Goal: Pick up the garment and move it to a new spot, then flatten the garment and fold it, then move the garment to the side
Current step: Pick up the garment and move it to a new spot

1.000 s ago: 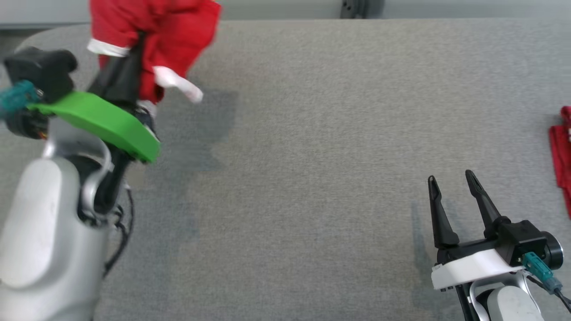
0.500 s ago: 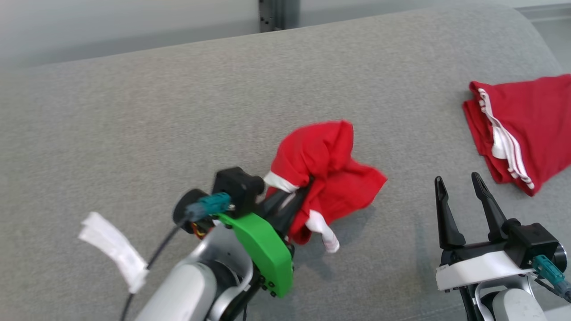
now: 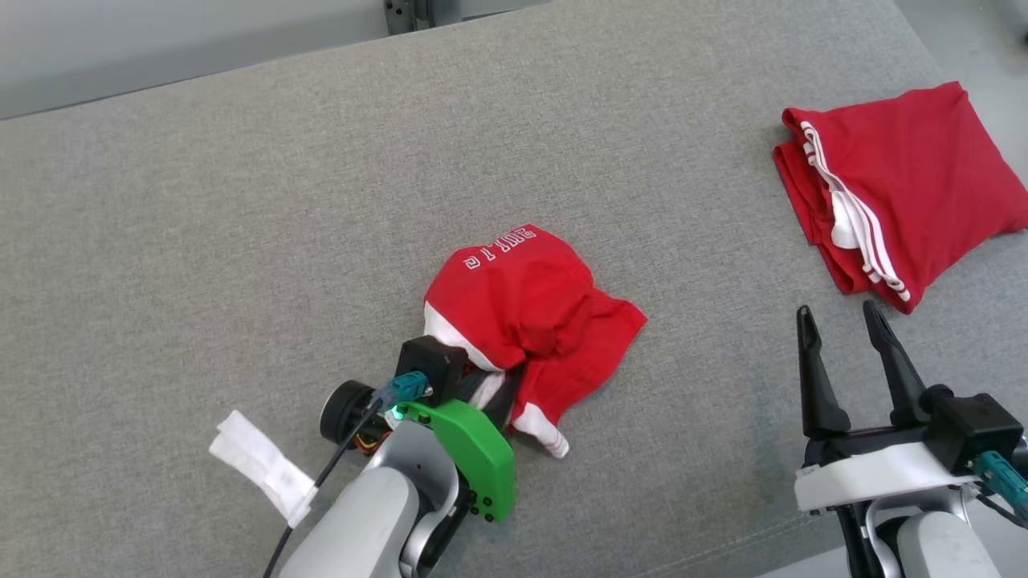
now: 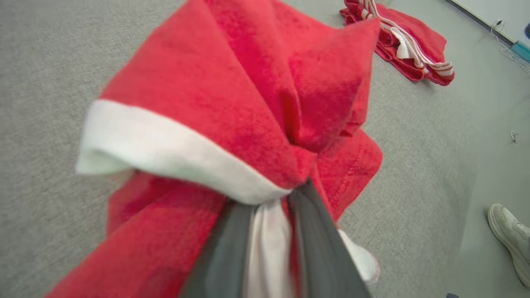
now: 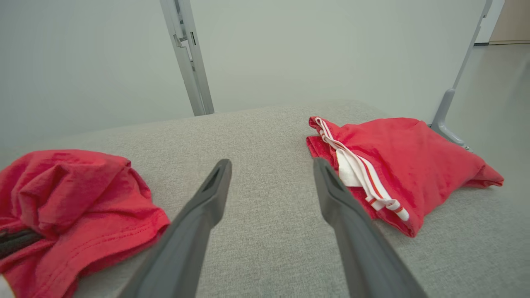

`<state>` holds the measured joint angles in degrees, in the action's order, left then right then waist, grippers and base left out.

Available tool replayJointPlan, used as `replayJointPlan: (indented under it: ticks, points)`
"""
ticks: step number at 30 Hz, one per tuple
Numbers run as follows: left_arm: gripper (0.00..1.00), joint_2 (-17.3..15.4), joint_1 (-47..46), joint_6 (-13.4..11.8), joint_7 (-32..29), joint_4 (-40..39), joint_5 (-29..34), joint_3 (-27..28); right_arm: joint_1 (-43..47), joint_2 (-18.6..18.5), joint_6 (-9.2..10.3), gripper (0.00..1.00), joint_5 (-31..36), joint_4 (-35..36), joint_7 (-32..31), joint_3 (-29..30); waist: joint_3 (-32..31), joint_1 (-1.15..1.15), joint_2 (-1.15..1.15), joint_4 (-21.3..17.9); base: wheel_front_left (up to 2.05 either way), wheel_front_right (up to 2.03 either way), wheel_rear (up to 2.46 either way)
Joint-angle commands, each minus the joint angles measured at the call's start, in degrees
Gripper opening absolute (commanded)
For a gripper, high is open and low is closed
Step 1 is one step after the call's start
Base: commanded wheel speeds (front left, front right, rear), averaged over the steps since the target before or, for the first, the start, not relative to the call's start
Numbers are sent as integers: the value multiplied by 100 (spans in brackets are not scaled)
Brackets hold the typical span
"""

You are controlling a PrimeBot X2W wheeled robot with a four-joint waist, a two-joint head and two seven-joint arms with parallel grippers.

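the crumpled red garment [image 3: 530,313] lay near the middle of the grey upholstered surface [image 3: 241,241], with much free room to its left and behind it. the left gripper [image 4: 269,215] was narrow, pinching its white hem. the right gripper [image 3: 838,313] stood wide apart and held nothing, near the front edge, just short of the folded red garment [image 3: 891,185].

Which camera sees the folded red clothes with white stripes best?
The right wrist view: the folded red garment lies close and whole. The head view shows it smaller; the left wrist view, far off and cropped.
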<state>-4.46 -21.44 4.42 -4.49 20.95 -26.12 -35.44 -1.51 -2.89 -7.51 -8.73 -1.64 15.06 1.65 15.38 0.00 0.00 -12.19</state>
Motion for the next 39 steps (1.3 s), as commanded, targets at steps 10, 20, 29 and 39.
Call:
replayJointPlan:
  ticks: [10, 20, 29, 39]
  points:
    - [100, -675, 1207, -815, 976, -1521, 151, 583, 398, -12, 4, 100, 257, 154, 14, 645, -720, 0, 0, 571, 0, 0, 0]
    - [100, -1015, 2389, -1398, 1878, -1729, 80, 1423, 805, -9, 4, 100, 695, 259, 14, 947, -1383, 0, 0, 1304, 0, 0, 0]
    - [100, -719, 2867, -1138, 1970, -1547, 519, 2392, 1210, -8, 4, 100, 669, 3, 14, 734, -1782, 0, 0, 1768, 0, 0, 0]
    - [100, -165, 3134, -442, 1967, -1498, 1199, 3338, 1340, -11, 4, 100, 385, -233, 14, 585, -1862, 0, 0, 1717, 0, 0, 0]
